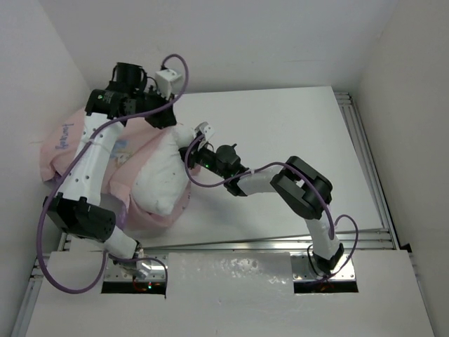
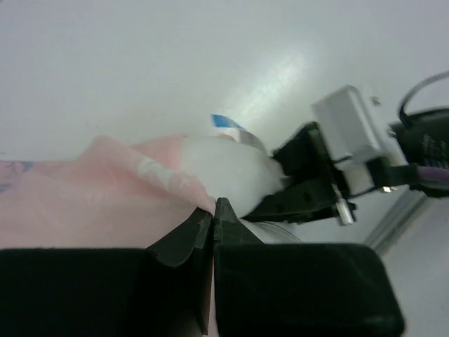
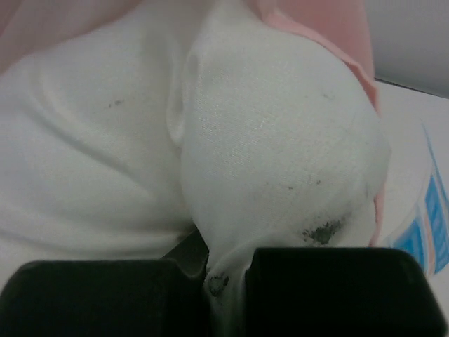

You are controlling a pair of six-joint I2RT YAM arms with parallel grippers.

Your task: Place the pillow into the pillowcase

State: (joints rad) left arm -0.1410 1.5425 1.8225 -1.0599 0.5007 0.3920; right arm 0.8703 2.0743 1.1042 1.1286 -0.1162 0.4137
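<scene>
The white pillow (image 1: pixel 163 179) lies at the table's left, partly wrapped in the pillowcase (image 1: pixel 70 144), which shows its pale pink inside. My right gripper (image 1: pixel 193 149) reaches in from the right and is shut on a bunched corner of the pillow (image 3: pixel 266 140), with white cloth squeezed between its jaws (image 3: pixel 228 281). My left gripper (image 1: pixel 175 126) hangs just above that corner. It is shut on the pink edge of the pillowcase (image 2: pixel 105 196), pinched at its tips (image 2: pixel 214 210). In the left wrist view the pillow (image 2: pixel 224 168) bulges out beside the right gripper (image 2: pixel 309 186).
White walls close in the table (image 1: pixel 295 140) on the left, back and right. A metal rail (image 1: pixel 365 161) runs along its right edge. A blue-and-white striped label (image 3: pixel 429 225) shows by the pillow corner. Purple cables (image 1: pixel 63 281) loop off both arms.
</scene>
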